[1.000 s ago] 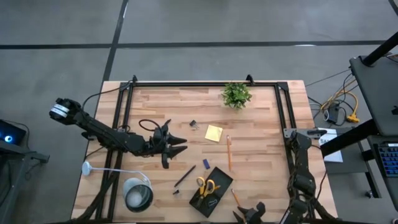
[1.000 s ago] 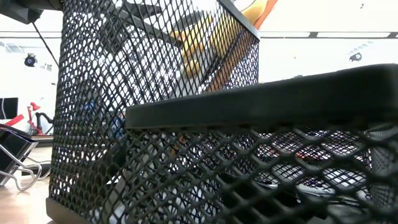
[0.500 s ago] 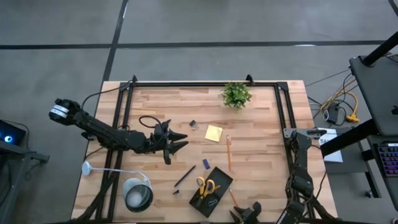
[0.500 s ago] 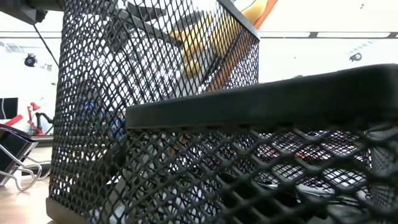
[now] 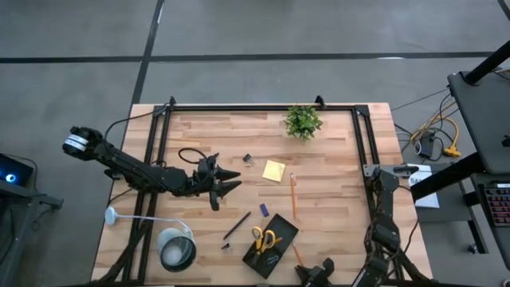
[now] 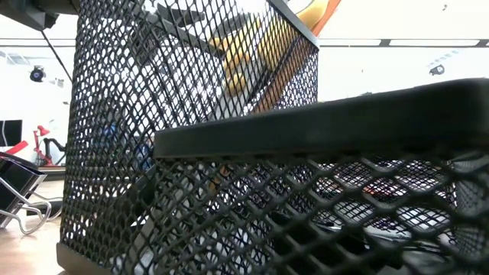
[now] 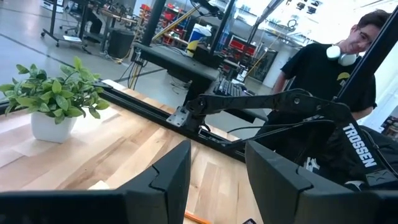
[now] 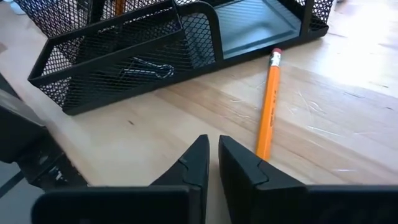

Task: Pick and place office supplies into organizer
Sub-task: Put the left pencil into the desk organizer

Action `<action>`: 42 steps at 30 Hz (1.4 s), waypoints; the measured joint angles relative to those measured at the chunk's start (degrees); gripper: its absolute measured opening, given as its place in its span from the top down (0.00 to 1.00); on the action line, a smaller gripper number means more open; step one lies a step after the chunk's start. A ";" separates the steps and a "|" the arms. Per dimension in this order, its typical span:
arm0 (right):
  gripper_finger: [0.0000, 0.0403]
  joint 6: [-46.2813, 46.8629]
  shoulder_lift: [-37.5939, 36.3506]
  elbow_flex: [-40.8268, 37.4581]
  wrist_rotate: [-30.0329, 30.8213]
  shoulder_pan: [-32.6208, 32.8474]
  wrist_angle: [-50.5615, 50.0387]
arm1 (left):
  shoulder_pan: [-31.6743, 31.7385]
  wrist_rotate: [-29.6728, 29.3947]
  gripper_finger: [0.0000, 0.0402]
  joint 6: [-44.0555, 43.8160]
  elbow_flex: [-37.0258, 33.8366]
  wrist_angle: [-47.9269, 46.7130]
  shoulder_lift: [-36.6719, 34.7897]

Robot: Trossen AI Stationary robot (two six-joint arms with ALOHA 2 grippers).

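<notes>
The right gripper (image 8: pixel 212 163) sat low over the table at the front edge, just to the right of the organizer (image 5: pixel 269 245), with its 2 fingers drawn almost together and nothing between them. An orange pencil (image 8: pixel 267 102) lay just beside those fingers, on the tabletop, not in the grip. Its long axis ran from the fingertips away toward the organizer, and its eraser end stopped just short of the mesh wall. So the next move probably turned on a small sideways shift: the pencil lay a little to one side of the closed fingers, roughly parallel to the way they pointed, and the jaws would have to open before straddling it.

Inside the organizer lay a binder clip (image 8: pixel 147 68), and the yellow-handled scissors (image 5: pixel 264 237) were there too.

Farther from the organizer, a second pencil (image 5: pixel 292 195), a black pen (image 5: pixel 237 226) and the yellow sticky-note pad (image 5: pixel 273 171) stayed loose on the wood. The left gripper (image 5: pixel 231 183), fingers parted and empty, hung above the table well behind the organizer. For the front pencil, the right arm was clearly nearer.
</notes>
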 joint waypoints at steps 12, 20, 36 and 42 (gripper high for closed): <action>0.80 0.47 -0.10 7.47 -1.02 -0.85 -10.22 | 0.00 1.52 0.66 -0.02 -0.47 -0.38 2.32; 0.77 1.98 -0.12 10.29 -5.46 -1.27 -12.39 | 0.02 2.39 0.66 1.49 -0.18 -0.32 2.62; 0.80 3.36 -0.57 7.44 -10.67 -2.84 -13.59 | 0.02 4.78 0.66 3.17 -0.55 -0.60 2.64; 0.80 3.03 -0.59 3.77 -12.29 -2.82 -11.95 | 0.04 4.80 0.66 3.24 -0.57 -0.64 2.90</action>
